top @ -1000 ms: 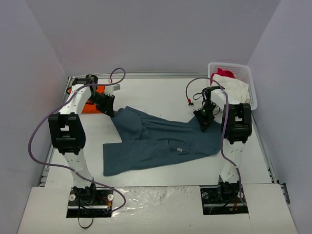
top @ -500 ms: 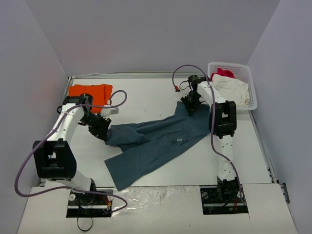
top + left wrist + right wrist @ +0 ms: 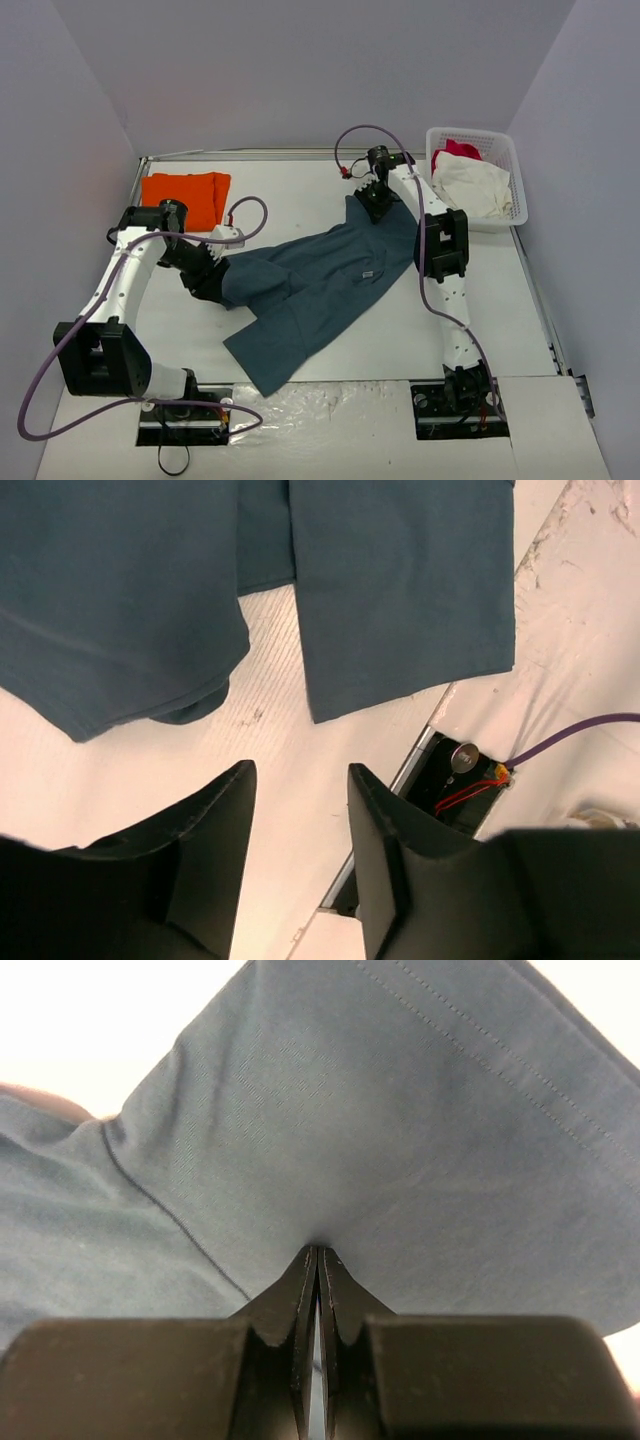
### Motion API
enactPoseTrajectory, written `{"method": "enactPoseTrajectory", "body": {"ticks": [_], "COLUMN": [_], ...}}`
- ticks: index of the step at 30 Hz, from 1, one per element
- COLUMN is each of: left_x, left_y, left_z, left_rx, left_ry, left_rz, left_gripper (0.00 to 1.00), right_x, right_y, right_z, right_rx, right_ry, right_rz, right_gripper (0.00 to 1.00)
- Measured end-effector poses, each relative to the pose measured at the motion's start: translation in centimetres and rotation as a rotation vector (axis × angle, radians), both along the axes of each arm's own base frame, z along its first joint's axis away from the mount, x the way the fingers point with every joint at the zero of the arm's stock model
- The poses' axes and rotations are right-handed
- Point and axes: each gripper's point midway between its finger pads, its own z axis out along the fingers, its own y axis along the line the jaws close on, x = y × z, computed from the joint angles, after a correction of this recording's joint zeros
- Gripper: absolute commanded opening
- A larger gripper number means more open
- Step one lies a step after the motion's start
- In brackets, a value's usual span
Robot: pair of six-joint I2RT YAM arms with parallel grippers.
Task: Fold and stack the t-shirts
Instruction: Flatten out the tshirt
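Far left, the orange t-shirt (image 3: pixel 186 198) lies folded flat in the far corner of the table (image 3: pixel 290 195). Just nearer, my left gripper (image 3: pixel 208 280) sits low at the left edge of the slate-blue t-shirt (image 3: pixel 320 285). Its jaws are parted with nothing between them, only bare tabletop showing in the gap, and the cloth lies just beyond my fingertips. The slate-blue t-shirt stretches diagonally across the middle, rumpled, from the near-left up to the far-right. At that far end my right gripper (image 3: pixel 375 200) is clamped tight on a pinch of the blue cloth, which fans out from the tips. Far right, the basket (image 3: pixel 512 170) holds a white garment (image 3: pixel 475 185) and a red-pink garment (image 3: pixel 455 150).
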Motion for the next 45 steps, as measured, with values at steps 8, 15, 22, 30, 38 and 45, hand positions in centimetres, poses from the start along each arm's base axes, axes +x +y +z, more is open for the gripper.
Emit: {"method": "enactPoseTrajectory", "body": {"ticks": [8, 15, 22, 30, 38, 45], "left_x": [5.4, 11.8, 12.9, 14.7, 14.9, 15.1], "left_y": [0.7, 0.2, 0.1, 0.0, -0.1, 0.0], "left_z": [-1.9, -7.7, -10.7, -10.4, -10.7, -10.7], "left_rx": [0.037, 0.023, 0.030, 0.017, 0.016, 0.015], "left_ry": [0.031, 0.155, 0.215, 0.167, 0.167, 0.159], "left_rz": [0.215, 0.263, 0.298, 0.321, 0.322, 0.322], "left_gripper": [0.51, 0.51, 0.51, 0.51, 0.51, 0.51], "right_x": [-4.5, -10.1, -13.8, -14.3, -14.0, -13.4], "right_y": [-0.6, -1.3, -2.8, -3.9, -4.0, -3.5], "right_z": [4.6, 12.0, 8.6, 5.5, 1.5, -0.2], "right_rx": [0.030, 0.088, 0.027, -0.044, -0.085, -0.113], "right_ry": [0.010, -0.074, 0.034, 0.098, 0.172, 0.201], "right_rz": [0.014, 0.040, 0.010, -0.044, -0.065, -0.058], "right_gripper": [0.27, 0.35, 0.35, 0.37, 0.38, 0.32]}}
